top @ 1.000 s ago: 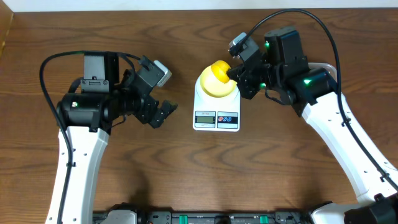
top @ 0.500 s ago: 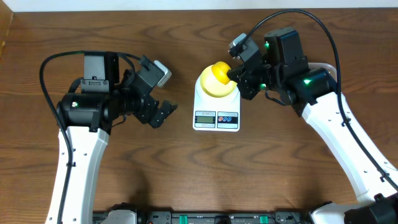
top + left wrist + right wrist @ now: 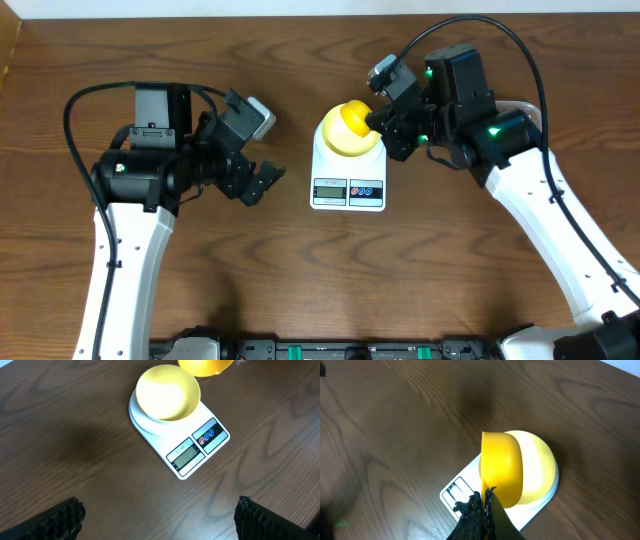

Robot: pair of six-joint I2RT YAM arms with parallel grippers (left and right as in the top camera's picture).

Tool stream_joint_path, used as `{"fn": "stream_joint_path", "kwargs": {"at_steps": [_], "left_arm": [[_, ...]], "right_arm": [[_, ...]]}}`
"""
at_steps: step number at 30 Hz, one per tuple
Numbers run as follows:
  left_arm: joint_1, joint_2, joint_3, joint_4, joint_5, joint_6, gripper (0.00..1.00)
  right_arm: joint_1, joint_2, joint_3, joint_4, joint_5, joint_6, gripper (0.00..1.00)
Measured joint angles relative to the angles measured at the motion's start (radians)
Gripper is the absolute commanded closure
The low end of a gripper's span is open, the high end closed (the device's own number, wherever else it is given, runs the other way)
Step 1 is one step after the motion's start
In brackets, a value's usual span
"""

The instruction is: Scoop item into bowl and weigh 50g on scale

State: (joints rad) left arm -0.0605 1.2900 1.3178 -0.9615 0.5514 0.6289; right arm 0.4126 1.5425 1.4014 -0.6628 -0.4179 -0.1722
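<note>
Though scoop (image 3: pixel 353 117) overlaps bowl (image 3: pixel 167 392) overhead, left wrist shows its interior

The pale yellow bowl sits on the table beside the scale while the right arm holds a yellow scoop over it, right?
No: the left wrist view shows the pale yellow bowl sitting on the scale, not beside it. The right arm does hold the yellow scoop over it.
</note>
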Motion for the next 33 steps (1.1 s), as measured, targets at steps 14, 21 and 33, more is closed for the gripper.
{"fn": "stream_joint_path", "kwargs": {"at_steps": [14,21,33], "left_arm": [[0.000,0.000,0.000,0.000,0.000,0.000,0.02],[0.000,0.000,0.000,0.000,0.000,0.000,0.02],[0.000,0.000,0.000,0.000,0.000,0.000,0.02]], "right_arm": [[0.000,0.000,0.000,-0.021,0.000,0.000,0.99],[0.000,0.000,0.000,-0.026,0.000,0.000,0.99],[0.000,0.000,0.000,-0.028,0.000,0.000,0.99]]}}
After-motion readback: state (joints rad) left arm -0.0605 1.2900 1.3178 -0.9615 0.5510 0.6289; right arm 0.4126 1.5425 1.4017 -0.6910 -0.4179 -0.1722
